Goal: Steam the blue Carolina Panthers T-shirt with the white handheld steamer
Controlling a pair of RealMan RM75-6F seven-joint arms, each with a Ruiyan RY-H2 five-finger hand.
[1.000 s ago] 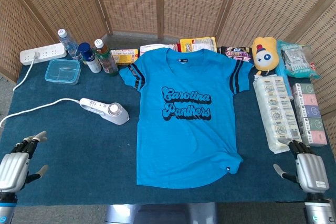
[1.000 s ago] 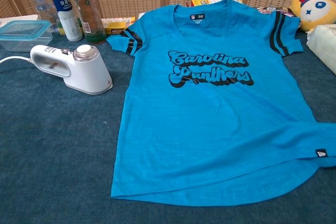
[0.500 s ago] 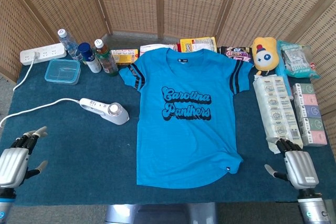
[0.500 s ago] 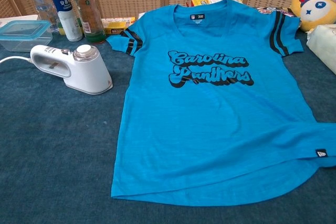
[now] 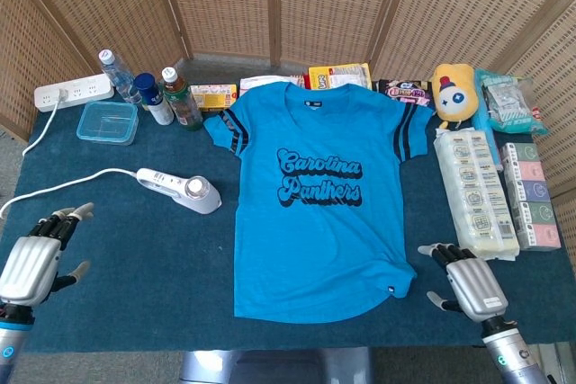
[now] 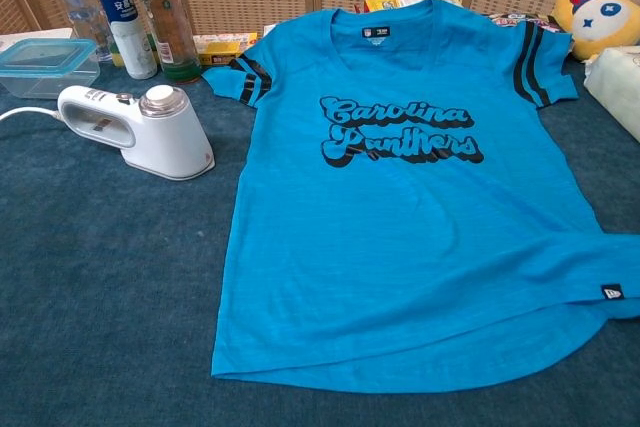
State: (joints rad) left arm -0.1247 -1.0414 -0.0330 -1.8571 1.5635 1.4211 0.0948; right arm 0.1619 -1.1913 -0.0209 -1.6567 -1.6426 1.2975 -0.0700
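The blue Carolina Panthers T-shirt (image 5: 317, 195) (image 6: 410, 197) lies flat, front up, in the middle of the dark blue table, its lower right hem corner folded over. The white handheld steamer (image 5: 180, 189) (image 6: 140, 130) stands upright on its base left of the shirt, with its white cord (image 5: 63, 188) running off to the left. My left hand (image 5: 34, 256) hovers open near the front left table edge, well short of the steamer. Near the front right edge my right hand (image 5: 468, 283) is open, just right of the shirt's hem. Neither hand shows in the chest view.
Bottles (image 5: 166, 96) and a clear lidded box (image 5: 107, 122) stand at the back left beside a power strip (image 5: 74, 92). Snack packets (image 5: 338, 75) line the back edge. A yellow plush toy (image 5: 454, 92) and long packages (image 5: 475, 188) fill the right side.
My right hand has moved left and forward toward the shirt's hem. My left hand has risen slightly and moved toward the steamer. Shirt and steamer have not moved.
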